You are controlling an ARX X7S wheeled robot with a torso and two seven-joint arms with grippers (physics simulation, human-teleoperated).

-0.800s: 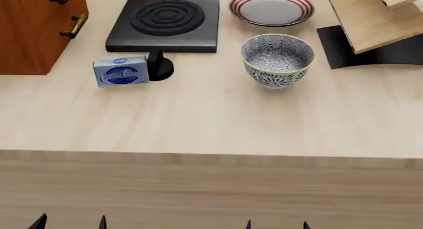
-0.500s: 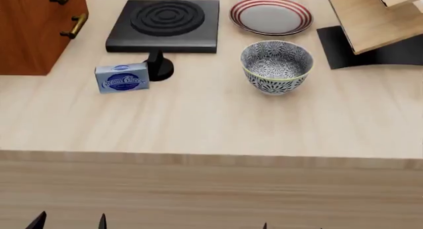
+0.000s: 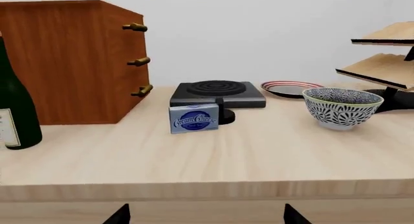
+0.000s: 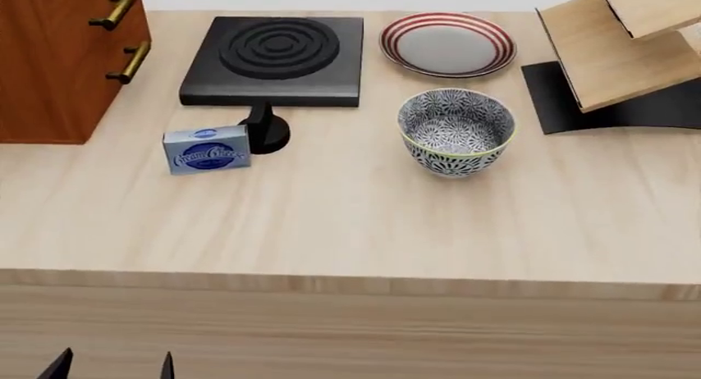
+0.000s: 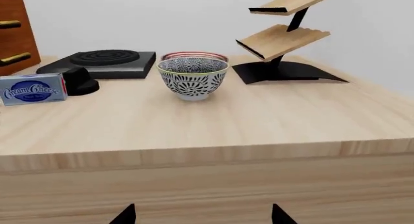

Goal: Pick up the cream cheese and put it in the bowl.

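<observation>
Your cream cheese point(image 4: 207, 150) stands on the table point(image 4: 350, 223), right beside the black knob point(image 4: 264, 131) in front of the stove point(image 4: 276, 49). The bowl point(image 4: 455, 131) sits well apart from it, toward your right, with nothing in it. Your left gripper point(image 3: 205, 215) is low, in front of the table edge, its 2 tips spread wide and holding nothing. Your right gripper point(image 5: 201, 215) is the same.

A light wooden table point(image 4: 350, 223) is backed by a plain white wall point(image 3: 272, 35); a brown wooden cabinet point(image 4: 49, 63) is set at its far left corner.
</observation>
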